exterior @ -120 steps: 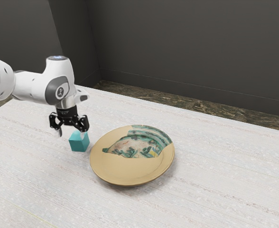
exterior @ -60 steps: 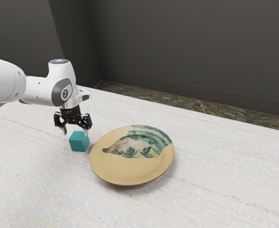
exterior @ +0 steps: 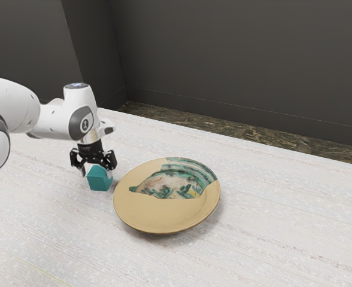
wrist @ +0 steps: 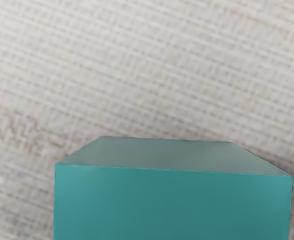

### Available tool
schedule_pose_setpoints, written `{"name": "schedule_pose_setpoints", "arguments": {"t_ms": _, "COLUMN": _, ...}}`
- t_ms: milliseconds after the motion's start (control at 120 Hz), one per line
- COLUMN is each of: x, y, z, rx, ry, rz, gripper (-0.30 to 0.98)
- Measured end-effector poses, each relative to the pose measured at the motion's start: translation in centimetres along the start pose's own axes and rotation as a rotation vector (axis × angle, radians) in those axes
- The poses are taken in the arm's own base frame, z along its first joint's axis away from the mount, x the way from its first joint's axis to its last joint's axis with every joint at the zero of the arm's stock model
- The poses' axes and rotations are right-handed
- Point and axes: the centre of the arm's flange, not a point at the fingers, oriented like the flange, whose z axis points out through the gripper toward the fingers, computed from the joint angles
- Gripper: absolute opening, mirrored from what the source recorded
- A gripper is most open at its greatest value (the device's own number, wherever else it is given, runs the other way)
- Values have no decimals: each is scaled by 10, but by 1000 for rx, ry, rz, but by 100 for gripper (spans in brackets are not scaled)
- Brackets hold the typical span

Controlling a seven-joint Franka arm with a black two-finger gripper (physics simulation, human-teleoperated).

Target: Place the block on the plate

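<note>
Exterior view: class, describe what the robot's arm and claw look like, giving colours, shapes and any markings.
The arm is glossy white with rounded segments and dark grey joint parts. A dark grey oval panel bears a small pale marking. Below it sits a silvery collar. The claw is black, with two angular, jointed fingers.

Rounded white arm shells meet dark grey joint covers.

The whitish table bears a teal block near a tan plate.
</note>
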Motion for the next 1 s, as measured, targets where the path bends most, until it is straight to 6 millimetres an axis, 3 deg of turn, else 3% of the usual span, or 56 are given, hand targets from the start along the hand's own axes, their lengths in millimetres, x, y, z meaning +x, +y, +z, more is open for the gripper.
{"name": "schedule_pose_setpoints", "arguments": {"t_ms": 333, "x": 0, "y": 0, "z": 11, "rx": -13, "ry": -7, "rz": 0, "gripper": 68}}
{"name": "schedule_pose_setpoints", "arguments": {"t_ms": 600, "x": 1, "y": 1, "z": 6, "rx": -16, "ry": 8, "rz": 9, "gripper": 44}}
{"name": "schedule_pose_setpoints", "arguments": {"t_ms": 783, "x": 2, "y": 1, "z": 4, "rx": -13, "ry": 12, "rz": 13, "gripper": 38}}
{"name": "schedule_pose_setpoints", "arguments": {"t_ms": 900, "x": 0, "y": 8, "z": -20, "rx": -20, "ry": 43, "rz": 24, "gripper": 36}}
{"name": "schedule_pose_setpoints", "arguments": {"t_ms": 1000, "x": -5, "y": 22, "z": -57, "rx": -35, "ry": 92, "rz": 44, "gripper": 35}}
